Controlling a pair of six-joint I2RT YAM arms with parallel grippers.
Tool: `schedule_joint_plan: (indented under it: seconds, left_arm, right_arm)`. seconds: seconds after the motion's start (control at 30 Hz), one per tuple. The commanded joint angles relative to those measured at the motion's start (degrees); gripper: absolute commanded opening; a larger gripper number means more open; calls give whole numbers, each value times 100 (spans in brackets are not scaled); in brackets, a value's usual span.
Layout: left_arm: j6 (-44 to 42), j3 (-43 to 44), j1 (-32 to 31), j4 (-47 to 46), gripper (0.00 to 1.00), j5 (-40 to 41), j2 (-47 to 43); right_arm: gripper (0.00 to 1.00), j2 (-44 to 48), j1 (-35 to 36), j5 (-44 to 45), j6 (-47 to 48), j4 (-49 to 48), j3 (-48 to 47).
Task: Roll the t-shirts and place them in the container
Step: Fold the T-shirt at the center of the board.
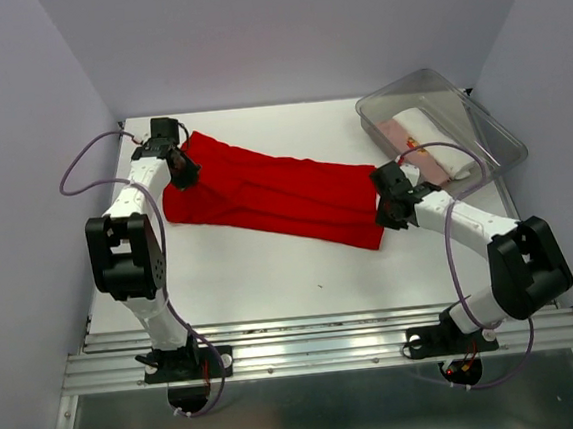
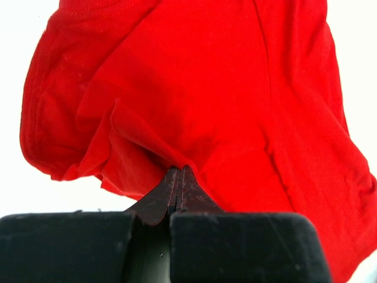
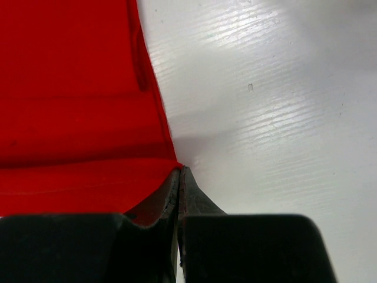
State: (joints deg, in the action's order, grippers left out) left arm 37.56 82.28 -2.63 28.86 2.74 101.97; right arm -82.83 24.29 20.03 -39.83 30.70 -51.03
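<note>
The bright red t-shirt lies folded lengthwise into a long band across the white table, from back left to mid right. My left gripper is shut on the band's bunched left end; in the left wrist view the jaws pinch a fold of the red cloth. My right gripper is shut on the right end; in the right wrist view the tips grip the corner of the red cloth. A white t-shirt and a pale pink one lie in the tub.
A clear plastic tub stands at the back right, just behind my right gripper. Purple-grey walls close in the table on the left, back and right. A metal rail runs along the near edge.
</note>
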Motion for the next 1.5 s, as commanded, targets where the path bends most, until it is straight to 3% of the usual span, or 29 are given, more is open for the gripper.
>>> schedule_joint_plan:
  seconds: [0.0, 0.13, 0.17, 0.23, 0.3, 0.33, 0.43, 0.57, 0.7, 0.83, 1.03, 1.2, 1.47]
  left_arm:
    - [-187, 350, -27, -197, 0, 235, 68]
    - [-337, 481, -18, -293, 1, 209, 305]
    - [-363, 499, -18, -311, 8, 183, 358]
    - [-407, 439, -9, -485, 30, 95, 385]
    - [-416, 377, -18, -627, 43, -19, 280]
    - [-425, 342, -9, -714, 54, -46, 175]
    - [-477, 359, -18, -715, 66, 85, 16]
    - [-592, 272, -27, -566, 66, 401, -344]
    - [-847, -220, -44, -426, 55, 385, -845]
    - [-926, -1141, -88, -451, 53, 253, -1153]
    - [-865, -1794, -88, -785, 69, 25, -1075]
    - [-768, -1944, -88, -1031, 68, -2, -820]
    - [-759, -1848, -88, -1216, 59, -19, -512]
  right_arm:
    - [1, -137, -127, 238, 99, -380, -250]
    - [6, -278, -188, 255, 178, -625, -303]
    - [17, -313, -188, 264, 230, -679, -355]
    - [25, -348, -240, 273, 344, -793, -417]
    - [34, -287, -241, 282, 406, -802, -505]
    - [44, -243, -241, 273, 450, -794, -522]
    - [47, 46, -241, 116, 511, -793, -444]
    - [38, 433, -241, -709, 591, -785, -224]
    - [29, 618, -241, -1159, 494, -706, 22]
    - [29, 742, -241, -1194, 476, -714, 189]
    - [30, 610, -241, -1230, 582, -697, -12]
    - [31, 583, -241, -1291, 565, -697, -74]
    - [33, 619, -241, -1283, 573, -688, 49]
